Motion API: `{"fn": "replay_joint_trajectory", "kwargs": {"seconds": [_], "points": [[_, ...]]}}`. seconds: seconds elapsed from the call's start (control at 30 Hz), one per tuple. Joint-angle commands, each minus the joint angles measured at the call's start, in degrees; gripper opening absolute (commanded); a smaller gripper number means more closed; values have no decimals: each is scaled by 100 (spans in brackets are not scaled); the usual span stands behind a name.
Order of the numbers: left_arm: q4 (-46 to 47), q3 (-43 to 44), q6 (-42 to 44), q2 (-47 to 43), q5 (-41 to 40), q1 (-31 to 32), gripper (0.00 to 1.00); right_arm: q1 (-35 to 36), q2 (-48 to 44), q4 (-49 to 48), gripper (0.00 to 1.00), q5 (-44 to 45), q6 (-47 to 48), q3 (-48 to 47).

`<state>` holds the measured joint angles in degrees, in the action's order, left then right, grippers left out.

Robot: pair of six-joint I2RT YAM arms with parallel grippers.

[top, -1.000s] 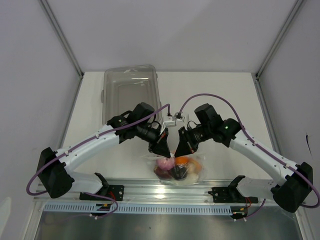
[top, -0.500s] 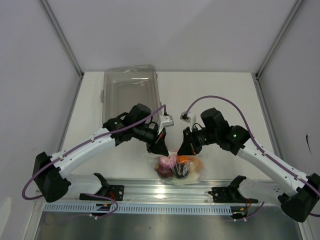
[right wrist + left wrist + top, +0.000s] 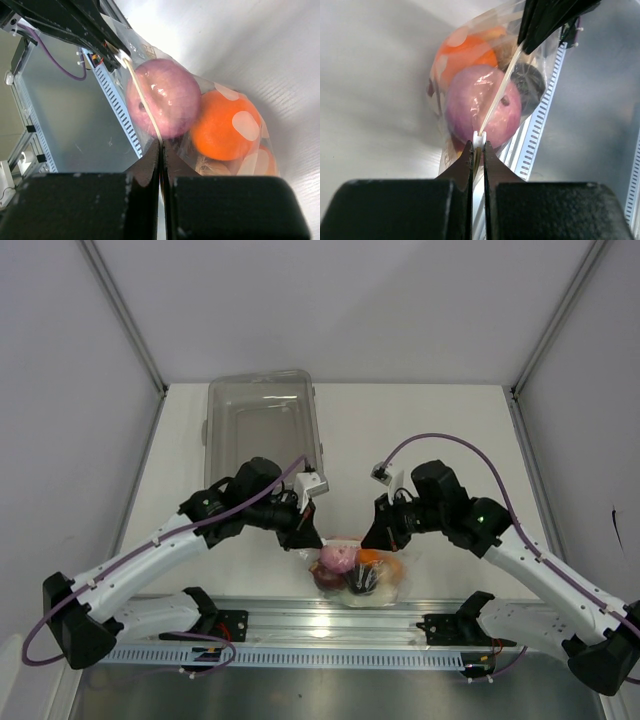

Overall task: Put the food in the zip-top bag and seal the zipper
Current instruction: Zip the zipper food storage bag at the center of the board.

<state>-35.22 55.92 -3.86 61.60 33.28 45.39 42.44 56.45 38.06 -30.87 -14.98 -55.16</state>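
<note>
While both arms reach inward over the near edge of the table (image 3: 430,430), the bag (image 3: 392,592) hangs between them, close to the metal rail (image 3: 330,615).

Left claw (image 3: 308,538): fingers pressed together on one end of the zipper (image 3: 495,100); a small white bit of the strip shows between the tips (image 3: 476,145).

Right claw (image 3: 372,538): fingers likewise pinched shut on the other end of the strip (image 3: 160,145). From its wrist camera the zipper (image 3: 142,97) runs as a thin pale line across to the left claw's dark tips.

Strip stretched taut between the two claws, lying over the top of the food.

Inside the bag (image 3: 465,30):
- pink bulb (image 3: 470,107), directly under the strip, nearest the left claw
- orange (image 3: 465,52) with pale spots, touching the bulb
- dark piece (image 3: 527,82), partly hidden behind the bulb

Top view: bulb (image 3: 335,558) left, orange (image 3: 372,560) right, dark piece (image 3: 355,582) nearer the rail. Whether the strip is pressed closed along its length cannot be told.

Clear bin (image 3: 262,420) sits well apart, at the far left of the table.
</note>
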Motion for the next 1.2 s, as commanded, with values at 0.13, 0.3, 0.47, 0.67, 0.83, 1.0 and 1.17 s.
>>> {"fn": "replay_joint_trajectory", "kwargs": {"seconds": [0.13, 0.3, 0.47, 0.67, 0.83, 1.0, 1.17], "points": [[-538, -169, -299, -465, -971, -162, 0, -51, -169, 342, 0, 222, 4, 40], [-784, -196, -396, -763, -1420, -188, 1, -51, -160, 377, 0, 283, 4, 58], [-925, -239, -563, -1080, -1947, -267, 1, -51, -213, 395, 0, 319, -22, 58], [-1136, -257, -704, -1265, -2255, -381, 3, -51, -257, 386, 0, 345, -84, 49], [-1005, -248, -739, -1282, -2185, -390, 52, -34, -239, 272, 0, 328, -145, 66], [-872, -152, -783, -1160, -2552, -390, 99, -25, -125, 123, 0, 450, -277, 93], [-784, 366, -871, -993, -3089, -381, 99, -121, -28, 105, 0, 828, -435, 58]]}}
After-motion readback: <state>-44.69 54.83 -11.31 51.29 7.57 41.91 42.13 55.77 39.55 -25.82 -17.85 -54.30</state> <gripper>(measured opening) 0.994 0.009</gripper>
